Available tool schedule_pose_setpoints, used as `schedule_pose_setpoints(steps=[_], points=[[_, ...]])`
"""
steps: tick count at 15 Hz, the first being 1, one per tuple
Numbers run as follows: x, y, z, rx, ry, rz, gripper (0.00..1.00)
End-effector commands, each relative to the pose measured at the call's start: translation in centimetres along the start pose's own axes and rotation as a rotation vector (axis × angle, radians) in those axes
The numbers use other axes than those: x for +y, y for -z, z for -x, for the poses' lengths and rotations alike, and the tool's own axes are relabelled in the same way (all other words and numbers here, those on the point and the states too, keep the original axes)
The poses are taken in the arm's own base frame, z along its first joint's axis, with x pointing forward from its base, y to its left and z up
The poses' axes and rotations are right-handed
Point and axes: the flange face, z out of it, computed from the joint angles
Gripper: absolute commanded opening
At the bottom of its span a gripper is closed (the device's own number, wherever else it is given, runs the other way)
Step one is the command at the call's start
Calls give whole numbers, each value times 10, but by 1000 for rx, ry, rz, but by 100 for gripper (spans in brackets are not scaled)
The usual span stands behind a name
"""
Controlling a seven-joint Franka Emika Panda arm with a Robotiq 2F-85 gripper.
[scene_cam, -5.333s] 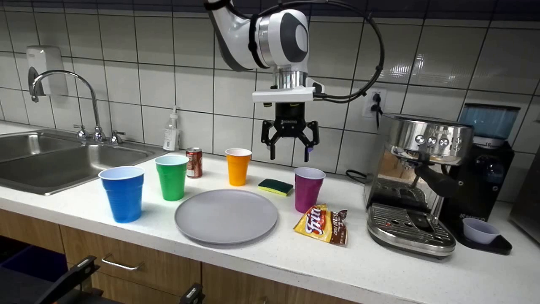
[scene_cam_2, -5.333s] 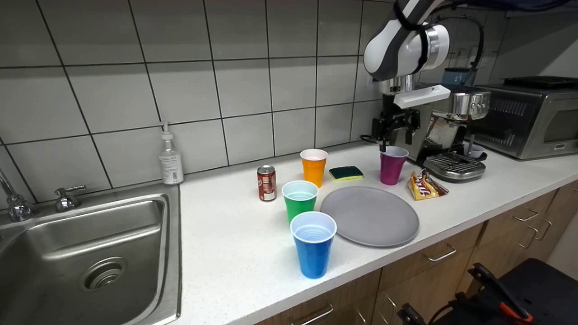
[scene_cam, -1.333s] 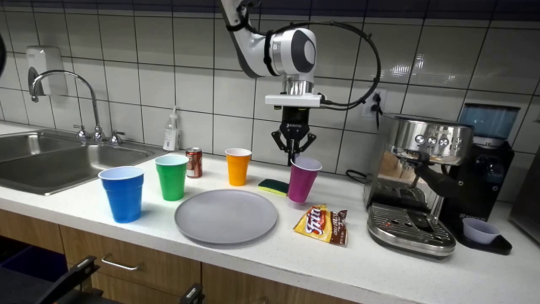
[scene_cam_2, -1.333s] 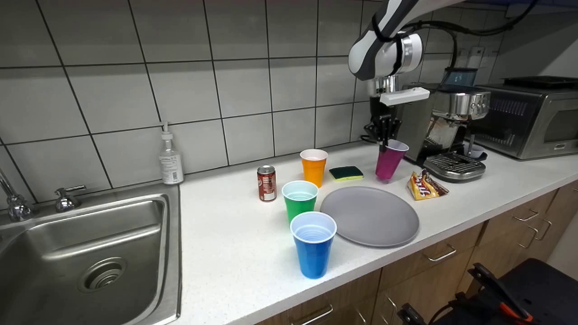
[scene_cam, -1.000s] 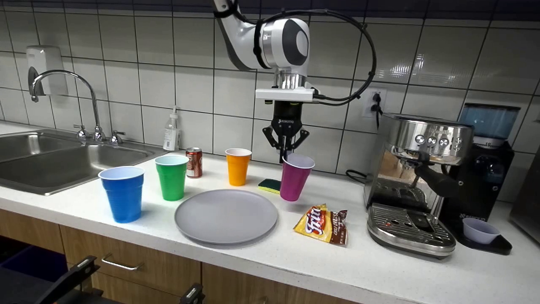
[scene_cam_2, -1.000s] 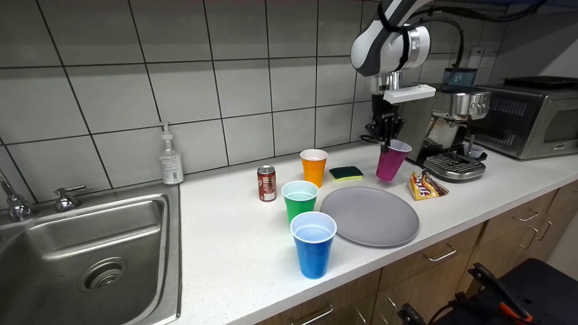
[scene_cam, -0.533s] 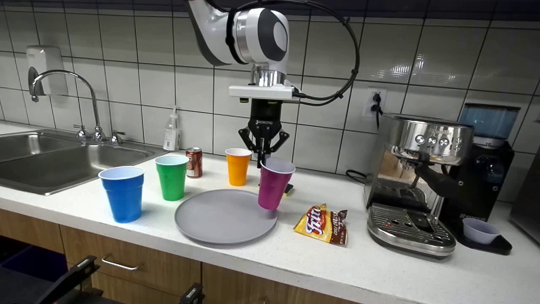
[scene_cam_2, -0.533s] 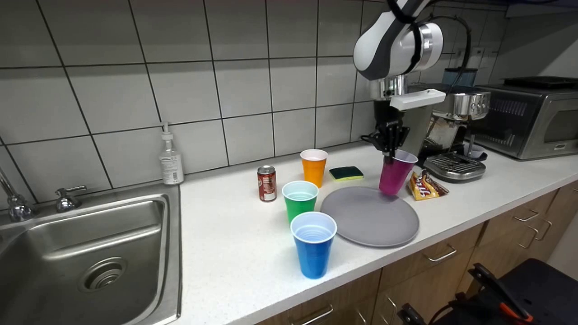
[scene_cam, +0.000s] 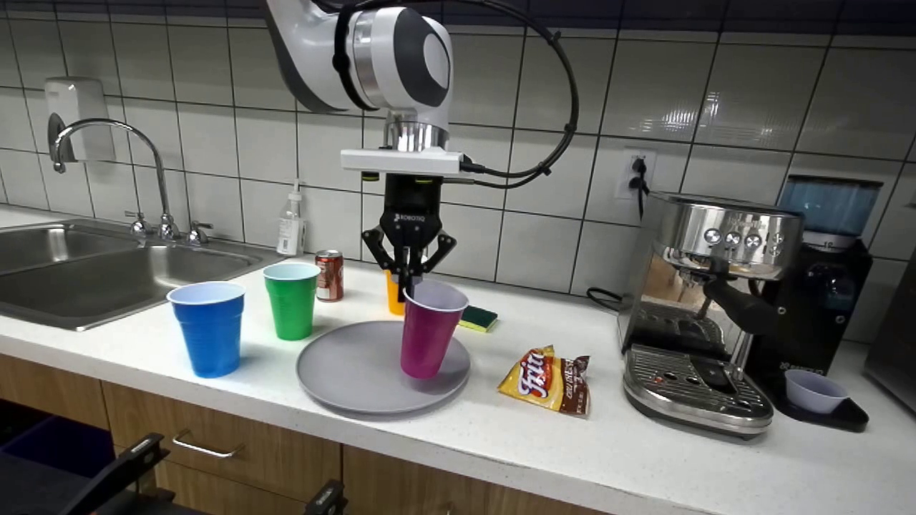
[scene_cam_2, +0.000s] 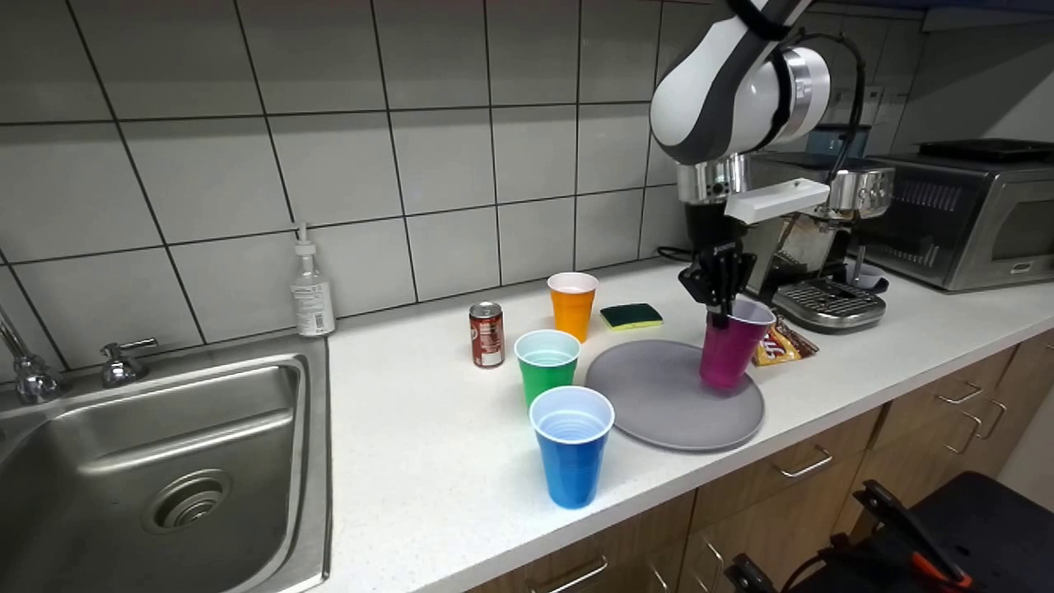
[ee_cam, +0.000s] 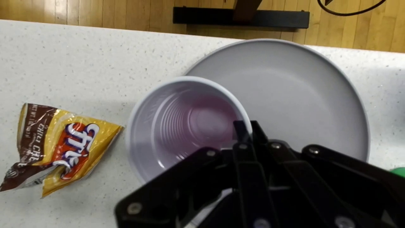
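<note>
My gripper [scene_cam: 406, 292] is shut on the rim of the purple cup [scene_cam: 429, 336], one finger inside the cup and one outside, as the wrist view shows. The cup hangs tilted over the right part of the grey plate [scene_cam: 351, 368] in an exterior view; whether its base touches the plate I cannot tell. Seen from the wrist, the cup's pale inside [ee_cam: 190, 120] looks empty, and the plate [ee_cam: 294, 85] spreads out beside it. A yellow and brown snack bag [ee_cam: 72, 145] lies on the counter on the cup's other side.
Behind the gripper stands an orange cup [scene_cam: 394, 299], partly hidden, near a green and yellow sponge [scene_cam_2: 631, 316]. A green cup [scene_cam: 292, 304], a blue cup [scene_cam: 211, 336] and a soda can [scene_cam_2: 487, 333] stand toward the sink [scene_cam_2: 309, 461]. An espresso machine [scene_cam: 705, 322] is opposite.
Several seconds ago the gripper was open above the standing purple cup. It has since shut on the rim, lifted the cup and carried it toward the counter's front, over the plate.
</note>
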Motion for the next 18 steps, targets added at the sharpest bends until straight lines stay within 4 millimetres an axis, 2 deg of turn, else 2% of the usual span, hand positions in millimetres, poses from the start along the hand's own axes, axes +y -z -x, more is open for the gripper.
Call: schedule_pose_setpoints(steps=[1, 10, 11, 12, 18], points=[[-14, -2, 15, 7, 1, 26, 1], [-28, -16, 17, -11, -6, 25, 1], [-29, -16, 17, -11, -7, 28, 30], [-29, -15, 18, -11, -8, 28, 32], [-28, -6, 19, 7, -9, 19, 75]])
